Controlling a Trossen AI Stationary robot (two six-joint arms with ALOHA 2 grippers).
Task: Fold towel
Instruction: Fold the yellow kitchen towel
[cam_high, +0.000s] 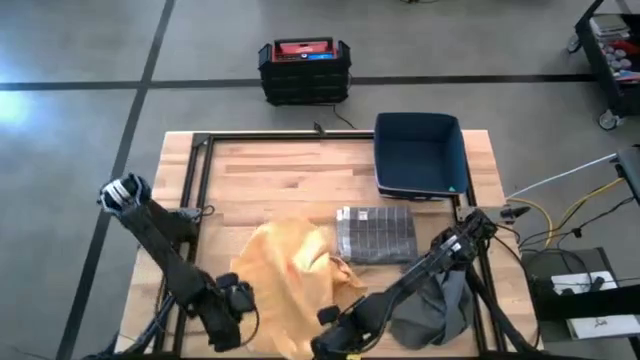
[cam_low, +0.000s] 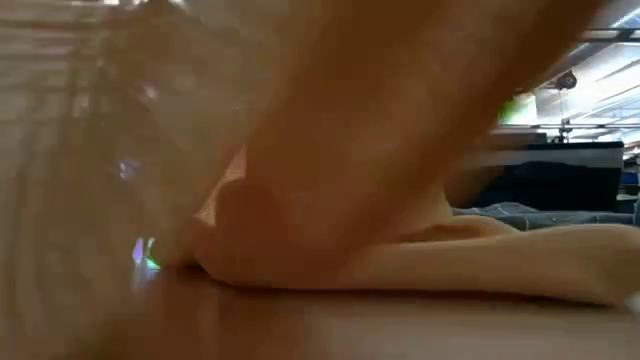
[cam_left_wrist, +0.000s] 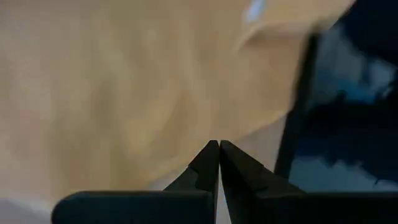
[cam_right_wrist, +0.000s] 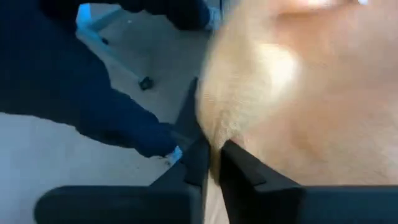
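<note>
Across a butcher-block table (cam_high: 260, 180) on grey floor: two dark arms, one yellow towel (cam_high: 285, 270), one folded dark-grey cloth (cam_high: 375, 235), one grey garment (cam_high: 440, 305), one blue bin (cam_high: 420, 155). Beyond the far edge, a black crate (cam_high: 303, 70). Near the front left, left gripper (cam_left_wrist: 219, 152) with fingers pressed together, just beside the towel's left edge. Centre front, towel crumpled and partly lifted, touching the folded cloth. Right of it, right gripper (cam_right_wrist: 211, 152) pinching the towel's edge, narrow. Bare wood along the far left; the bin at the far right corner.
</note>
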